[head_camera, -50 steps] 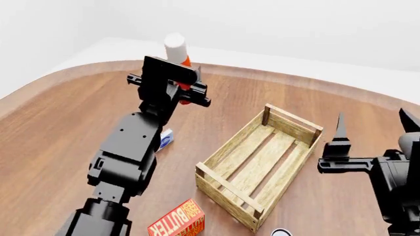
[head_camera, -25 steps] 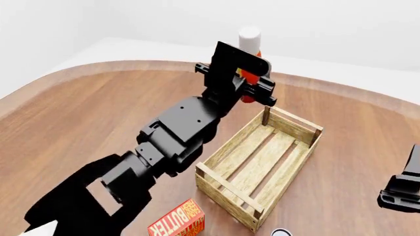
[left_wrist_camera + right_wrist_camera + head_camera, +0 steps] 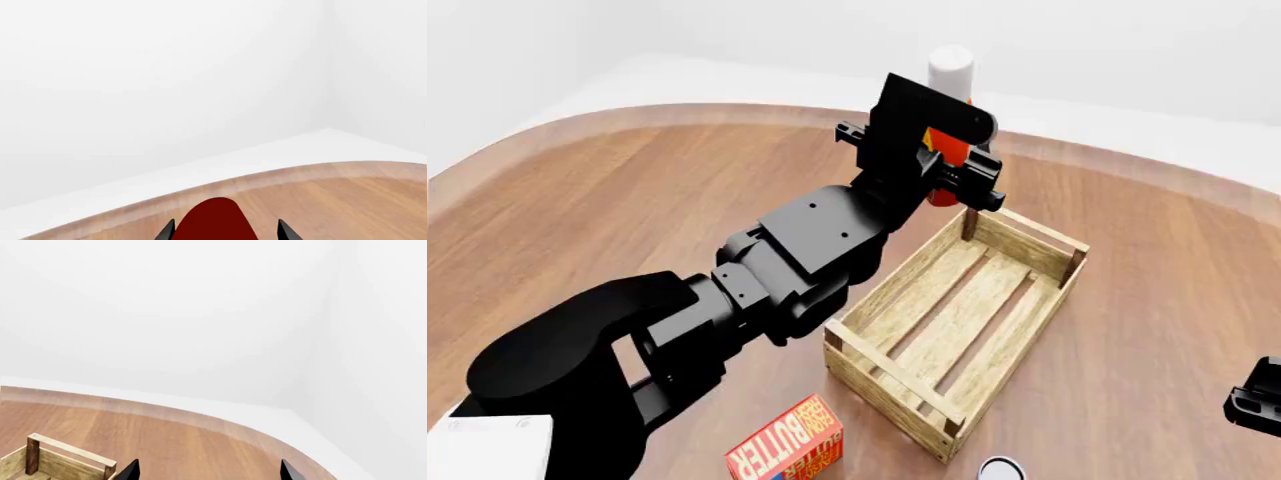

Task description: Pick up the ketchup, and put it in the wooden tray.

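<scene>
Nearest me, a butter box [image 3: 787,452] lies on the counter [image 3: 601,230]; beyond it the wooden tray [image 3: 857,356]; my left end effector [image 3: 950,172] grips the ketchup [image 3: 949,110] above the tray's far corner; released here, I judge it strikes the rim and topples outside; right end effector [image 3: 207,471] spread, empty.

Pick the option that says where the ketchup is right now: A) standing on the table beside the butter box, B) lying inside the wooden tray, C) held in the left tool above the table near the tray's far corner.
C: the left tool grips the ketchup, lifted by the far corner of the wooden tray.
</scene>
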Robot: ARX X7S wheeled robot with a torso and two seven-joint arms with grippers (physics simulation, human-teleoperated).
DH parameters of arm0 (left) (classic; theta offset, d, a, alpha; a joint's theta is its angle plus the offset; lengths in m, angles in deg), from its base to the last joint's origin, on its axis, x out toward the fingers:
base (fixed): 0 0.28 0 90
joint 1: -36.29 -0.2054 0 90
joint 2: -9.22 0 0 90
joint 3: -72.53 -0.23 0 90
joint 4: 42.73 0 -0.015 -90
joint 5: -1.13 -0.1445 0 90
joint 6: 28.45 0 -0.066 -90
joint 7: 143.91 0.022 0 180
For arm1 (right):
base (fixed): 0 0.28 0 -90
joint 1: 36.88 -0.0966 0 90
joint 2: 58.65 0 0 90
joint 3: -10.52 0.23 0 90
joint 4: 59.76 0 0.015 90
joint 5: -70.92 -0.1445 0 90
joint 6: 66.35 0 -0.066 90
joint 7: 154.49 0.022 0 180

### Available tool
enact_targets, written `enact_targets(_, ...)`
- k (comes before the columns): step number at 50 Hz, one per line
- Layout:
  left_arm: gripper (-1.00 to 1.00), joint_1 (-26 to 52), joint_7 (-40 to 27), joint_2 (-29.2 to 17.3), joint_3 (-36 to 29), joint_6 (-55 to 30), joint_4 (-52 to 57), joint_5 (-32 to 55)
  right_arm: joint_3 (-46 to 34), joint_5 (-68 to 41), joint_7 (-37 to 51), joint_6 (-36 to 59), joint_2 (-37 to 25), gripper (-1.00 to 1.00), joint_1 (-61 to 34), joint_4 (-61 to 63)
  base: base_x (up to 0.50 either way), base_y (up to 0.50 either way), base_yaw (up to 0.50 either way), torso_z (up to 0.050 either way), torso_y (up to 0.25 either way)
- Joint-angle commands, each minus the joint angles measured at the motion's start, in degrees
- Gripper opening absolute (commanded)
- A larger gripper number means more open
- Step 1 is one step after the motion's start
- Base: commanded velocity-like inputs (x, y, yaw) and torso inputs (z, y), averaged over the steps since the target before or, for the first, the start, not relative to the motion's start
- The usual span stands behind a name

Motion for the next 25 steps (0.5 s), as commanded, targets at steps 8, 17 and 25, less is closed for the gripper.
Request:
enact_targets(8,-1.0,1.34,-0.73,0.03,-1.65,-0.33,0.36,2.26,-0.2,-0.63,2.86,-1.32,-1.38,1.0,1.35,-0.24,0.0,0.0,0.0,0.0,-0.139)
enact_targets(17,-1.0,2.36,-0.65,0.03,-1.65,-0.37,1.42,3.04,-0.51,-0.02,3.24,-1.98,-1.9,1.0,1.89,-0.27,0.0,0.0,0.0,0.0,-0.143)
enact_targets(25,-1.0,2.57,-1.4,0.03,-1.78,-0.34,3.19,3.78,-0.64,-0.09,4.06,-2.3,-2.32,1.0,2.23,-0.34,0.0,0.0,0.0,0.0,-0.15)
